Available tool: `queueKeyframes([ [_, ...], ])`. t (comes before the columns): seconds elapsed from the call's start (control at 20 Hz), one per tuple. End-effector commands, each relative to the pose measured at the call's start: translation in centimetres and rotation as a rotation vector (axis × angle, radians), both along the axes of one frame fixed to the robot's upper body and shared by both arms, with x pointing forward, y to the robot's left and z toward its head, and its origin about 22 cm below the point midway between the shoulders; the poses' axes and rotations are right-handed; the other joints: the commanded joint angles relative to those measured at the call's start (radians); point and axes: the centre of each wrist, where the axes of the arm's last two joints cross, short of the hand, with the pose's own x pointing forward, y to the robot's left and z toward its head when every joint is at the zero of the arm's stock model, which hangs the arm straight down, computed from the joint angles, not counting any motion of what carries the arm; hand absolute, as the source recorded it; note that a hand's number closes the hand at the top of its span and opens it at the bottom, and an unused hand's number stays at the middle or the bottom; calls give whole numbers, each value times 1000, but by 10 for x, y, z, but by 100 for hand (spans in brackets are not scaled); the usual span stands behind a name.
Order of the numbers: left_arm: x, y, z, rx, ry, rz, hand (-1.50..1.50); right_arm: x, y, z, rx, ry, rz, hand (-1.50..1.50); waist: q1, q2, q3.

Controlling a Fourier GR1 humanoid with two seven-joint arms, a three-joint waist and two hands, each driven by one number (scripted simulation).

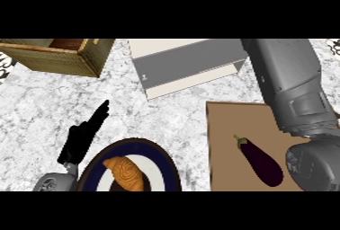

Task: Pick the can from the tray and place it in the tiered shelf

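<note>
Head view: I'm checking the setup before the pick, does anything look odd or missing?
Yes. The brown tray shows only an eggplant; no can is visible, though the right forearm covers part of it. The grey shelf sits askew to the counter's edges. The left hand rests open beside a plate holding a croissant.

Eggplant [261, 162] on brown tray [222, 148]

A worktop [172, 117] of grey-white mottled marble is seen from steeply above, and nearly the whole view is filled by it. It is evenly lit, with only soft shadows cast. No walls or windows are shown, only a bit of patterned floor at the upper edges.
</note>
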Motion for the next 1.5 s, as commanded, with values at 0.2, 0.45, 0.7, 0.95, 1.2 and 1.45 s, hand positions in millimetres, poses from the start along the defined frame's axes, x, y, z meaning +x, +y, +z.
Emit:
queueKeyframes([
  [0.2, -9, 6, -1, 3, 6, 18, 0, 1, -73, 13, 121, -161, -354, -150, -24, -5, 0],
  [0.45, -19, 8, -3, 5, 15, 55, 0, -11, -164, -5, 113, -64, -500, -150, -52, -15, 1],
  [0.7, -15, 9, -11, -19, 31, 72, 0, -30, -217, -10, 81, -104, -430, -150, -77, -23, 0],
  [0.95, -20, 31, -8, 6, 22, 73, 0, -53, -268, -16, 49, -113, -370, -150, -67, -21, 0],
  [1.2, -12, 20, -3, -16, 36, 68, 0, -73, -305, -26, -4, -109, -328, -150, -61, -17, 1],
  [1.45, -29, 12, -2, -17, 14, 63, 0, -74, -307, -19, -48, -57, -330, -150, -56, -20, 1],
])
